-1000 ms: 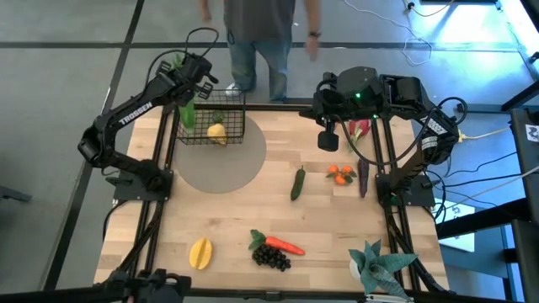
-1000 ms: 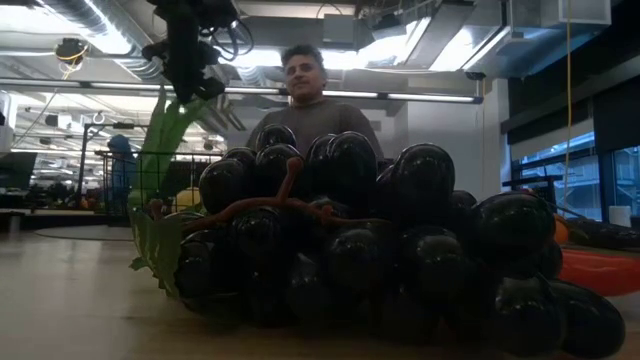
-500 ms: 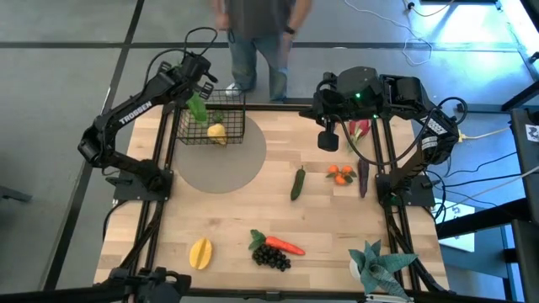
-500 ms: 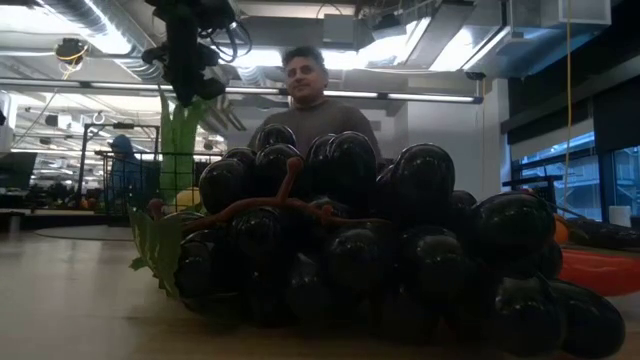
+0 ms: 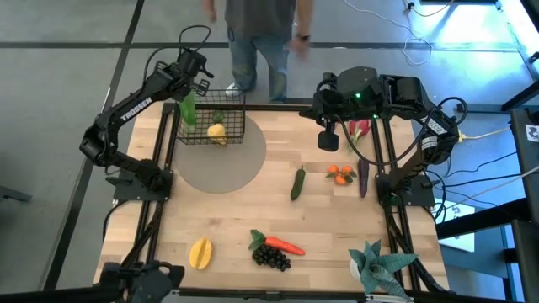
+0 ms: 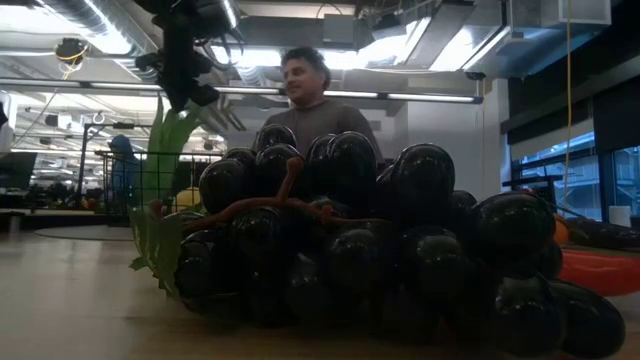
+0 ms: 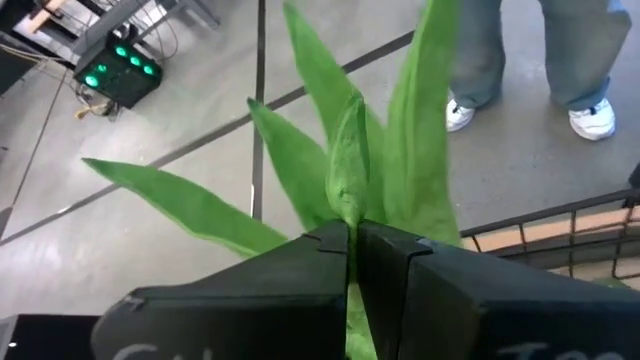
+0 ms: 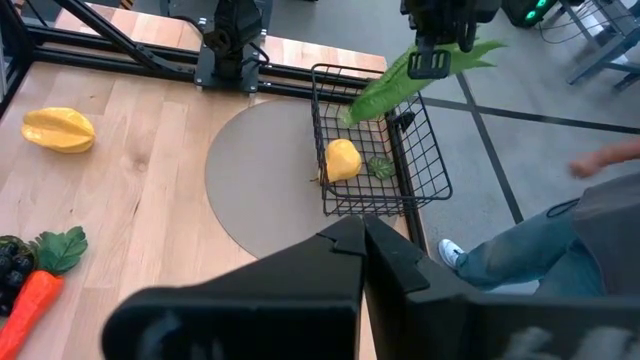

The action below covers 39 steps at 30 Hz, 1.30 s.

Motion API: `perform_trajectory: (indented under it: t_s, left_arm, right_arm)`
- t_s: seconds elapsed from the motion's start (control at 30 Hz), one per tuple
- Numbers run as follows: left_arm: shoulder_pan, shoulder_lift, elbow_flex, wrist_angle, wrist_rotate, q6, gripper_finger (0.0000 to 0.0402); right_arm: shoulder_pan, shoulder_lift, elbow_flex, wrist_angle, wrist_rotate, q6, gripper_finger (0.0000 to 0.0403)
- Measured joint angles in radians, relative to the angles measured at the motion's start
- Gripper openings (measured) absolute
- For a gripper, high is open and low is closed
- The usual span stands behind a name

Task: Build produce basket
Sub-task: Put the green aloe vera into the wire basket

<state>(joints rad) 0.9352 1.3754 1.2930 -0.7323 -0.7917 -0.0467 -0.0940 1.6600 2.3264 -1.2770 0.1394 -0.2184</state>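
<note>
The leek (image 5: 188,108) is held, pinched by the closed left gripper (image 5: 190,84), above the basket (image 5: 229,126) at the far left corner. The right gripper (image 5: 327,139), closed w/o load, is parked at the far edge. Risk: long leek may be caught on the rim & tipped outside.

The basket (image 5: 211,118) is open-topped, a yellow fruit (image 5: 217,131) inside; its tall mesh walls block sideways entry.

You can read one marking only: white capitals "TROSSEN" run along each arm's (image 5: 135,108) dark upper link in the high view. Nothing else is legible to you.
</note>
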Motion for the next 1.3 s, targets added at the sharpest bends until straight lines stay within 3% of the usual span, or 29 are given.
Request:
perform_trajectory:
  t_s: [0.37,0.7,1.3]
  left_arm:
    - [0.030,0.000,0.000,0.008,0.036,0.000,0.0000]
    - [0.040,0.000,0.000,0.007,0.062,0.000,0.0000]
    - [0.041,0.000,0.000,0.007,0.073,0.004,0.0000]
  right_arm:
    - [0.000,0.000,0.000,0.000,0.007,0.000,0.0000]
    - [0.000,0.000,0.000,0.000,0.163,0.023,0.0000]
    - [0.000,0.000,0.000,0.000,0.165,0.037,0.0000]
